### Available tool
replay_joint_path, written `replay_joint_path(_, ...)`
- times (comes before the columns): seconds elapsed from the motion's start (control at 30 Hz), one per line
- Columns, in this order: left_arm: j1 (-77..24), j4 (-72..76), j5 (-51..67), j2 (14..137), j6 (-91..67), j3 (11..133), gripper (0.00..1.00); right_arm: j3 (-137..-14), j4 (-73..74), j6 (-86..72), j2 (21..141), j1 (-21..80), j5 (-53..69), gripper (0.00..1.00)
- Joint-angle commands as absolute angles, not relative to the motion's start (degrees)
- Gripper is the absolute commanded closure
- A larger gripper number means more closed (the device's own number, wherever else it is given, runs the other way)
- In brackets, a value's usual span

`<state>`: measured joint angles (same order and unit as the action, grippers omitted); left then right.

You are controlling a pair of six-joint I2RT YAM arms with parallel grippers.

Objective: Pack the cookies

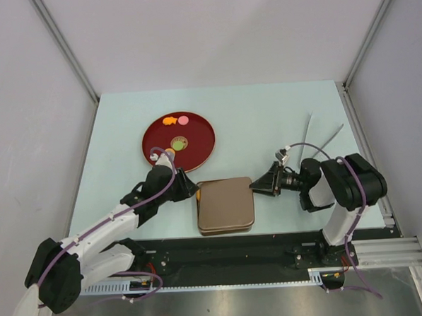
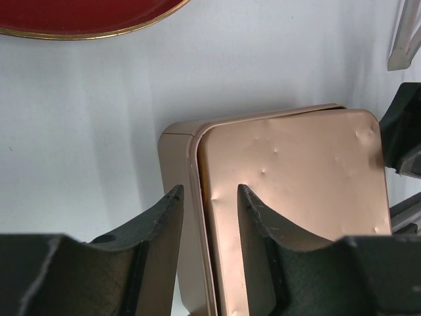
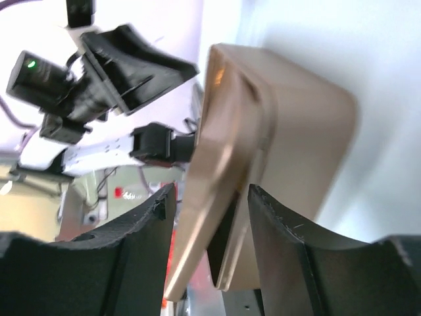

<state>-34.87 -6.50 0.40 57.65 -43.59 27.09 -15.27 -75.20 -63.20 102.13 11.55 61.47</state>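
Some cookies (image 1: 169, 120) are lying on the red plate (image 1: 198, 148), one of them close to the left hand. The tin (image 1: 225, 205) is sitting on the counter (image 1: 279, 112) near its front edge. Its lid (image 3: 217, 151) is sitting askew, with the right side lifting off the base.

The right hand (image 3: 207, 197) is standing open around that raised edge, gripping nothing. The left hand (image 2: 207, 197) is straddling the tin's left rim with its jaws partly apart; whether it is pinching, I cannot tell.

As I judge the risk, nothing is holding the lid, so it could be dropping shut or skidding. A left finger bearing on it would be fighting any lift. A hard push could be shoving the tin off the front edge.
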Motion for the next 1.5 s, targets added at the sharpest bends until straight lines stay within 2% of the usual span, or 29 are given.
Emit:
replay_joint_path(0.0, -35.24, -5.1, 0.35, 57.66, -44.65, 27.42, 0.57, -14.15, -57.29, -52.75, 93.45, 8.97, 56.44, 0.49)
replay_joint_path(0.07, -35.33, -5.1, 0.35, 57.57, -44.65, 27.51, 0.57, -15.81, -46.55, -45.12, 85.31, 8.35, 53.72, 0.5)
replay_joint_path(0.1, -35.33, -5.01, 0.35, 57.74, -44.65, 27.42, 0.57, -17.39, -32.66, -41.61, 81.95, 8.52, 49.61, 0.5)
replay_joint_path(0.13, -35.42, -4.92, 0.35, 57.66, -44.65, 27.51, 0.57, -19.32, -28.0, -36.87, 79.22, 8.7, 48.0, 0.51)
replay_joint_path(0.2, -35.42, -4.92, 0.44, 58.01, -44.74, 27.51, 0.57, -21.09, -18.87, -34.99, 72.21, 8.61, 44.84, 0.58)
replay_joint_path(0.23, -35.59, -4.83, 0.44, 58.01, -44.74, 27.51, 0.57, -23.27, -15.94, -32.72, 70.33, 8.79, 43.61, 0.65)
replay_joint_path(0.33, -35.77, -4.57, 0.35, 58.18, -45.0, 27.33, 0.57, -28.46, -2.58, -28.4, 64.96, 13.61, 37.28, 1.0)
replay_joint_path(0.5, -36.3, -5.01, 0.09, 58.1, -45.09, 27.42, 0.57, -34.98, 9.65, -25.49, 60.65, 20.91, 24.11, 1.0)
replay_joint_path(0.6, -36.74, -6.15, -2.02, 57.31, -45.0, 27.77, 0.59, -34.2, 10.81, -28.11, 59.94, 22.59, 21.8, 1.0)
replay_joint_path(0.8, -37.88, -8.7, -5.18, 55.11, -44.39, 28.21, 0.66, -32.26, 13.53, -27.95, 57.93, 25.83, 20.41, 1.0)
replay_joint_path(1.0, -38.85, -8.35, -4.75, 56.07, -45.0, 27.95, 0.67, -30.59, 11.17, -29.35, 56.25, 28.82, 20.04, 1.0)
replay_joint_path(1.47, -40.17, -7.12, -4.04, 56.87, -46.41, 26.28, 0.69, -28.3, 4.14, -30.15, 65.92, 31.29, 20.74, 1.0)
